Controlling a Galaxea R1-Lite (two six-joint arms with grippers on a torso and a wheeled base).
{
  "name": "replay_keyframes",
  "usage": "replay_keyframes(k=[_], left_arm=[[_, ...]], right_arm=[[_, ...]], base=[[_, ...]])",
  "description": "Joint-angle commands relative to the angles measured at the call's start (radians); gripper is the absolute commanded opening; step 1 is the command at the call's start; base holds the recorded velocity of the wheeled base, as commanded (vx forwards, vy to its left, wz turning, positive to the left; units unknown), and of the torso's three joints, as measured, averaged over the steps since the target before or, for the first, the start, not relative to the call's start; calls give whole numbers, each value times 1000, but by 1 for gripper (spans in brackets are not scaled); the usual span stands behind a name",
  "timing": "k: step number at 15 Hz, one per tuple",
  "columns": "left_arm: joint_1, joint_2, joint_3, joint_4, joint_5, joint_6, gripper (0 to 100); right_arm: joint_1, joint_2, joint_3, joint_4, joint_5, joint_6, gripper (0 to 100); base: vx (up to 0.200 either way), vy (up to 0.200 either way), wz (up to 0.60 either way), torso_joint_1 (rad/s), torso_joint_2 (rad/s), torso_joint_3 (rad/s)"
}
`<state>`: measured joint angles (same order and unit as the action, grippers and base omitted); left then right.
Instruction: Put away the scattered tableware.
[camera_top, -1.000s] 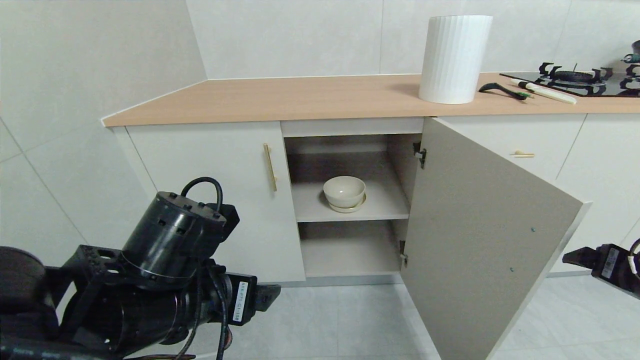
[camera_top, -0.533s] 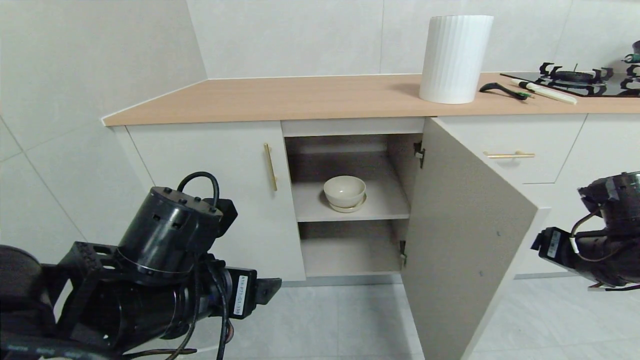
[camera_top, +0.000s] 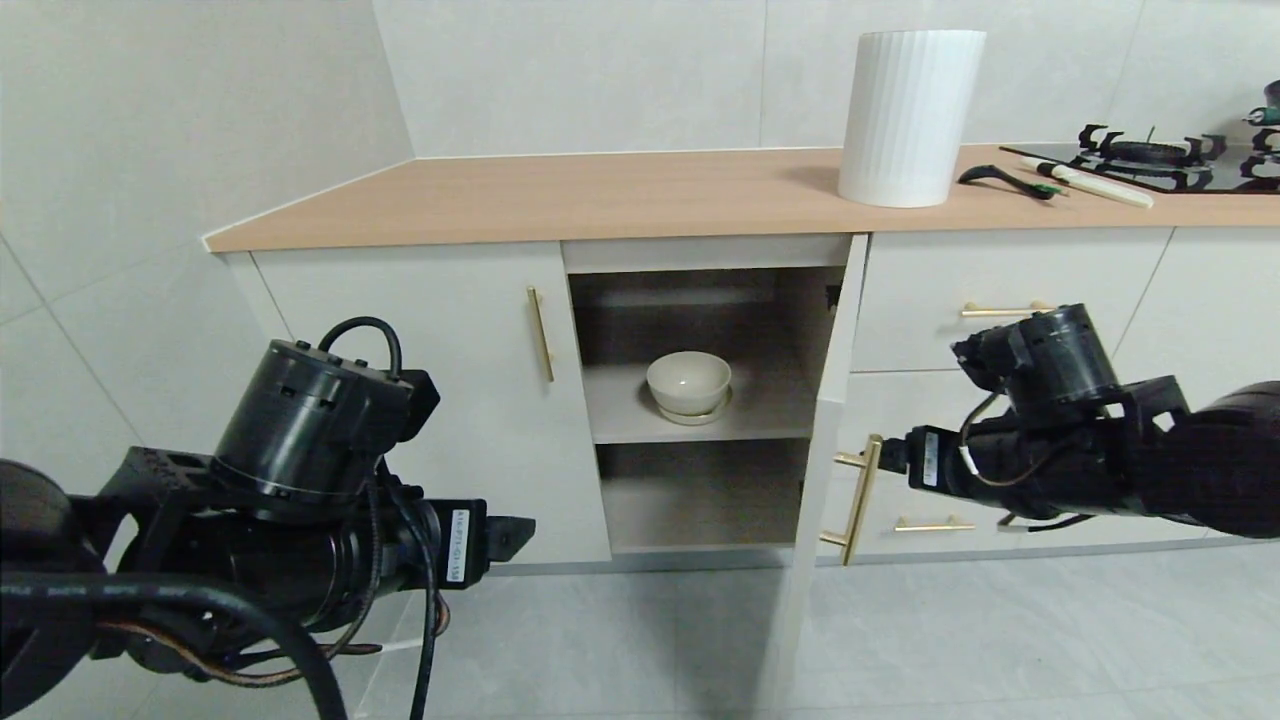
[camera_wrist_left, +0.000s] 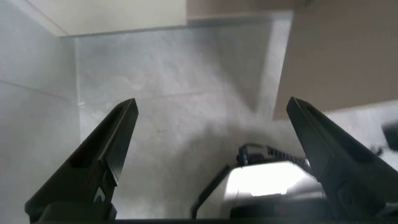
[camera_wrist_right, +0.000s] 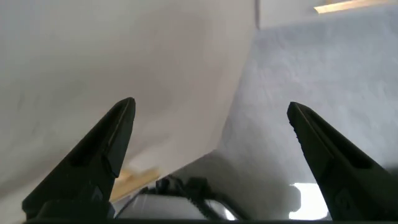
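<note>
**Bowl on the cupboard shelf, both grippers empty**

The bowl stands upright on a small saucer on the upper shelf of the open cupboard, under the worktop. The cupboard door shows nearly edge-on at 3 o'clock of the bowl, hinged on that side, with its gold handle on the outer face.

The right gripper is at 3 o'clock of that handle and just beside its upper end. Whether it touches cannot be told. Its jaws are spread wide with nothing between them.

The left gripper hangs low at 8 o'clock of the bowl, in front of the shut left-hand door. Its jaws are also spread apart and hold nothing.

On the worktop, at 1 o'clock of the bowl, stands a white ribbed cylinder. At 3 o'clock of it lie a dark utensil and a pale-handled utensil, beside the hob.
</note>
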<state>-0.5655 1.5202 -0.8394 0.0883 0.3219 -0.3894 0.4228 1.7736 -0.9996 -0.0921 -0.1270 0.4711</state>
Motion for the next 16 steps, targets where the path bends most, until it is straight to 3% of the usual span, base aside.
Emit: replay_keyframes(k=[1,4,10,12,14,16], left_arm=[[30,1,-10,1,0,1,100],[36,3,-12,1,0,1,100],[46,-5,-12,1,5,1,100],[69,-15,-12,1,42,29,100],[79,-15,-21,1,80,33,100],[93,-17,-27,1,82,33,100]], right_arm=[[28,142,-128,0,6,-19,100],[40,234,-241,2,14,-28,100],[54,264,-248,-1,14,-22,100],[64,277,-249,-5,10,-17,100],[77,288,-254,-6,9,3,100],[80,297,-254,-32,6,11,100]], base=[[0,0,0,0,0,0],[0,0,0,0,0,0],[0,0,0,0,0,0],[200,0,0,2,0,2],[200,0,0,-2,0,7],[200,0,0,12,0,0]])
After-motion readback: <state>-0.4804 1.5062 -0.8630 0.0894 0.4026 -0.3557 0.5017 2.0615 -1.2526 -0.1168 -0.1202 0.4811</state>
